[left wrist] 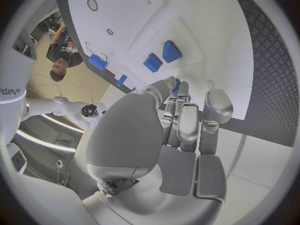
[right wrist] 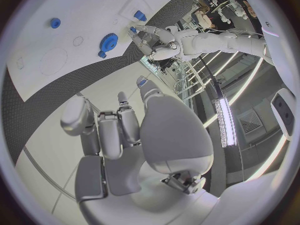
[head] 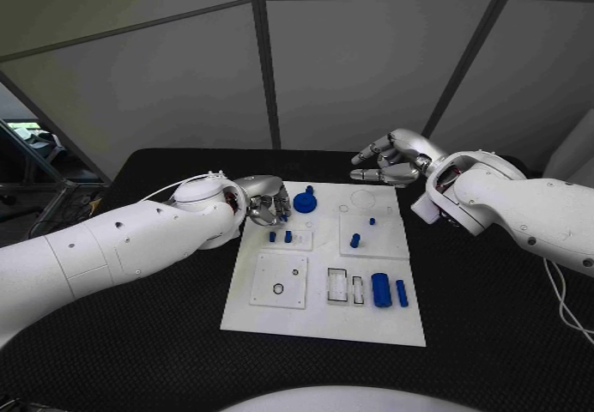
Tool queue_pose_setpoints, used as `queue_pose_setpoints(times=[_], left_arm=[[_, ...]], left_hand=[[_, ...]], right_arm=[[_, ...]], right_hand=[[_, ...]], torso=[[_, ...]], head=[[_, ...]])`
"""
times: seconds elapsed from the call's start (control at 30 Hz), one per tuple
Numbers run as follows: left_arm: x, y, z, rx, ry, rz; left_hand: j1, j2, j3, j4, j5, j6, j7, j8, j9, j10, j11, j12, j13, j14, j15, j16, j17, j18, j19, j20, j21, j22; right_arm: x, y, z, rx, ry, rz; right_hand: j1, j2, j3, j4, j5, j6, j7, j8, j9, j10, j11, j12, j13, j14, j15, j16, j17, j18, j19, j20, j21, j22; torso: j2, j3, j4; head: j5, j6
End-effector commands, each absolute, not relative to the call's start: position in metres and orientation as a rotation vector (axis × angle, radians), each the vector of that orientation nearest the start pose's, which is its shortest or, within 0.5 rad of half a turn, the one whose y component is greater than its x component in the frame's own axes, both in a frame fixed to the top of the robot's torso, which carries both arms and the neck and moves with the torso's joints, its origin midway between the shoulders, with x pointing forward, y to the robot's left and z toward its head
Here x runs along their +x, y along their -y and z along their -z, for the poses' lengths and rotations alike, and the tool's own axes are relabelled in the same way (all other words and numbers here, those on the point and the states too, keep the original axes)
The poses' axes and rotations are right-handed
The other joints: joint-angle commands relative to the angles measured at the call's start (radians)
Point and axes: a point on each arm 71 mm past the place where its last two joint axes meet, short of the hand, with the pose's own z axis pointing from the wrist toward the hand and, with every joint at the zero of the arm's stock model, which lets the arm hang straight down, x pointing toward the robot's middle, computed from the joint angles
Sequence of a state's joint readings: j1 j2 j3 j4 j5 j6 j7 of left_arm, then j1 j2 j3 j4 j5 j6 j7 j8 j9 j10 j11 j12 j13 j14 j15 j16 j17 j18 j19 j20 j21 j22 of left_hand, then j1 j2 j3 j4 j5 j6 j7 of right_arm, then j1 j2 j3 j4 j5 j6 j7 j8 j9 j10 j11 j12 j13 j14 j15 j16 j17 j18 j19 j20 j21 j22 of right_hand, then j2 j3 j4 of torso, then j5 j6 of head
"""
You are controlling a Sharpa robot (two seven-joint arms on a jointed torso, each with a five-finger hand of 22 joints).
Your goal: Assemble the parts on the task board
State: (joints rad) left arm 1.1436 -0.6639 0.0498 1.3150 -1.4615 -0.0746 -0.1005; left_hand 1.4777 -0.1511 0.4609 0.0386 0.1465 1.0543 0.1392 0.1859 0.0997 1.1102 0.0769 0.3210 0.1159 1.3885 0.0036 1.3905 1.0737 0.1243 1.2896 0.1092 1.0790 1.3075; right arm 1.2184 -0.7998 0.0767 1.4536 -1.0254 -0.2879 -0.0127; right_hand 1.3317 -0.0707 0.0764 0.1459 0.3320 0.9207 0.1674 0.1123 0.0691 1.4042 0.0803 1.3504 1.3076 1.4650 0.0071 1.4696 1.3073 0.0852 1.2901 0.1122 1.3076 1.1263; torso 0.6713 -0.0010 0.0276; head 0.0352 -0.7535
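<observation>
The white task board lies mid-table. My left hand hovers over its far left corner, right beside the blue gear, fingers curled around a small blue peg pinched at the fingertips. Two short blue pegs stand just in front of that hand. Two more blue pegs stand on the right inset plate. A blue cylinder and a slim blue bar lie at the board's right side. My right hand hangs past the far edge, fingers curled in, apart from the parts. The gear also appears in the right wrist view.
A square inset plate with small holes and narrow rectangular slots sit on the near half of the board. A faint round recess lies at the far right corner. Black table surrounds the board.
</observation>
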Motion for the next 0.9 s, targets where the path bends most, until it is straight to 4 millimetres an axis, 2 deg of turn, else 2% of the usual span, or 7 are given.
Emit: queue_pose_setpoints(times=[0.03, 0.73, 0.9], left_arm=[[0.5177, -0.1655, 0.212, 0.19, -1.89, 0.63], [0.5178, -0.1621, 0.2151, 0.199, -1.911, 0.626], [0.5187, -0.1621, 0.2157, 0.196, -1.914, 0.621]], left_hand=[[-0.01, -0.002, 0.001, 0.0, -0.007, 0.005, 0.001, -0.006, 0.0, 0.008, 0.0, -0.007, -0.001, -0.001, 0.003, -0.002, -0.001, -0.011, -0.004, 0.001, -0.005, 0.004], [-0.015, -0.004, -0.002, -0.002, -0.014, 0.007, 0.0, -0.011, 0.0, 0.012, -0.001, -0.014, -0.001, -0.002, 0.003, -0.001, -0.002, -0.011, -0.005, 0.002, -0.008, 0.004], [-0.027, -0.01, -0.005, 0.0, -0.015, -0.023, 0.008, -0.037, -0.009, -0.002, 0.007, -0.037, -0.005, -0.004, 0.009, 0.0, -0.007, -0.01, -0.008, 0.006, -0.017, 0.003]], right_arm=[[0.5156, 0.2004, 0.1382, 0.233, -1.632, -0.944], [0.5155, 0.2004, 0.139, 0.233, -1.643, -0.941], [0.5154, 0.2006, 0.139, 0.233, -1.642, -0.941]], right_hand=[[0.005, 0.003, 0.0, 0.006, 0.007, -0.002, -0.002, -0.005, 0.001, -0.005, -0.002, -0.002, 0.04, 0.062, -0.004, -0.007, 0.088, 0.012, -0.005, 0.001, -0.005, -0.001], [0.005, 0.003, 0.0, 0.006, 0.007, -0.002, -0.002, -0.005, 0.001, -0.005, -0.002, -0.002, 0.04, 0.062, -0.004, -0.007, 0.088, 0.012, -0.005, 0.001, -0.005, -0.001], [0.005, 0.003, 0.0, 0.006, 0.007, -0.002, -0.002, -0.005, 0.001, -0.005, -0.002, -0.002, 0.04, 0.062, -0.004, -0.007, 0.088, 0.012, -0.005, 0.001, -0.005, -0.001]], torso=[[0.0, 0.0005, -0.0011], [0.0, 0.0003, -0.0006], [0.0, 0.0002, -0.0001]], head=[[0.0, -0.001], [0.0, -0.002], [-0.001, -0.002]])
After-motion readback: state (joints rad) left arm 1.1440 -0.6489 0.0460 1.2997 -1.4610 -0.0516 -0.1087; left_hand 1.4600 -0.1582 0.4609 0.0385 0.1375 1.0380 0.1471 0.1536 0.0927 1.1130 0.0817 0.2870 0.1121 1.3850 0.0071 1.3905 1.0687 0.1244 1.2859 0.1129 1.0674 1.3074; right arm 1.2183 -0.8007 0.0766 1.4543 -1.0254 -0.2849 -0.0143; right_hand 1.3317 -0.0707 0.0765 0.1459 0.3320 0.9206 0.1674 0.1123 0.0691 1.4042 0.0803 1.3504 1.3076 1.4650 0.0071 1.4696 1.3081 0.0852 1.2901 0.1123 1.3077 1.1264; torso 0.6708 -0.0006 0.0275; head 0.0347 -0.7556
